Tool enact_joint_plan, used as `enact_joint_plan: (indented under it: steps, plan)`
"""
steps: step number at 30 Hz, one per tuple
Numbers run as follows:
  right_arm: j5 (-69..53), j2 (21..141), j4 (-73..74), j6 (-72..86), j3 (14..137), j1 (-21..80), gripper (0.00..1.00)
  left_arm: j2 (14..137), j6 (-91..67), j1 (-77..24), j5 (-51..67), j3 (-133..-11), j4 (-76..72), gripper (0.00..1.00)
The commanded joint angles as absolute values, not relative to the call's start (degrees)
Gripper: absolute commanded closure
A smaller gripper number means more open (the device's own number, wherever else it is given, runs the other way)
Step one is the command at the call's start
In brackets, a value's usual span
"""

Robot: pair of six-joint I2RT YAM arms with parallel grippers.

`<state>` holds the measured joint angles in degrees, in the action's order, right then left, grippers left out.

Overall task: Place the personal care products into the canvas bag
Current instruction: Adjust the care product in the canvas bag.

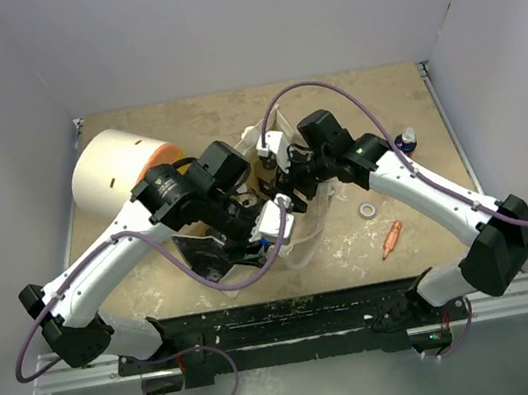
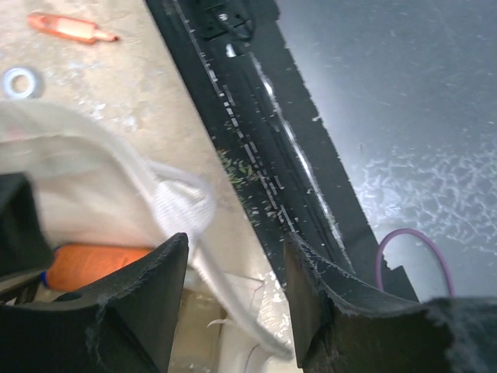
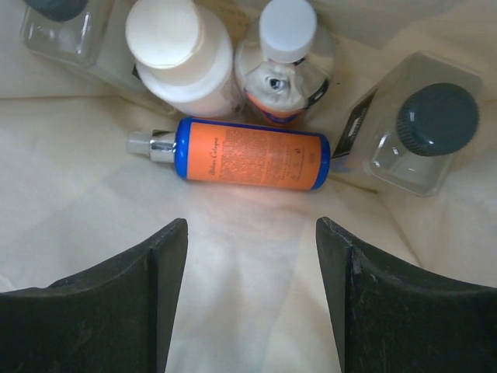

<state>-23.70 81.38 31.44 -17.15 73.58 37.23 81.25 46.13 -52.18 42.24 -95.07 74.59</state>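
On the tan surface [image 1: 350,102] a big white drum [image 1: 117,169] with an orange end lies at the far left, its orange end just beside the left arm's wrist. To the right of the middle we see a small pale ring [image 1: 369,210] and, nearer the arm bases, an orange tapered piece [image 1: 390,237]. A small bottle with a blue top [image 1: 405,140] stands by the right edge, apart from the rest. The canvas bag [image 3: 85,186] sits at the centre, and from above the two wrists and a purple cable cover nearly all of it. Inside it we find the personal care products. An orange bottle [image 3: 248,151] with blue ends and a silver top lies on its side. Behind it are a white bottle [image 3: 180,56], a clear bottle with a white cap [image 3: 284,58] and a clear square bottle with a dark cap [image 3: 423,124]. Another clear bottle shows only in part at the upper left corner. Both arms reach in from the near corners, elbows out to the sides and forearms angled towards the middle. The right claw [image 3: 252,233] points down into the bag's mouth, its jaws apart and bare above the orange bottle. The left claw [image 2: 235,252] hangs at the bag's near side over the black rail [image 2: 256,132], jaws apart. One cream loop handle [image 2: 182,206] runs through the gap, close against one finger, and neither finger pinches it.
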Motion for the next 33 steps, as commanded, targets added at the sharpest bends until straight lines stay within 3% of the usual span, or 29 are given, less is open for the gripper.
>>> enact_joint_plan:
  steps: [1,14,27,33]
  plan:
    - [-27.9,83.1,29.3,-16.3,73.6,34.0,0.31,81.3,47.3,-55.8,46.5,-93.7,75.5,0.45]
    - [-29.7,84.1,27.0,-17.6,67.5,32.9,0.31,81.1,46.1,-61.3,46.0,-87.3,74.3,0.54]
    - [-35.2,82.1,32.4,-18.1,71.4,32.9,0.32,79.9,39.7,-61.2,28.0,-100.2,68.7,0.35]
    - [-35.9,81.8,33.2,-16.5,73.9,32.9,0.32,79.7,41.0,-61.2,25.5,-95.9,71.8,0.29]
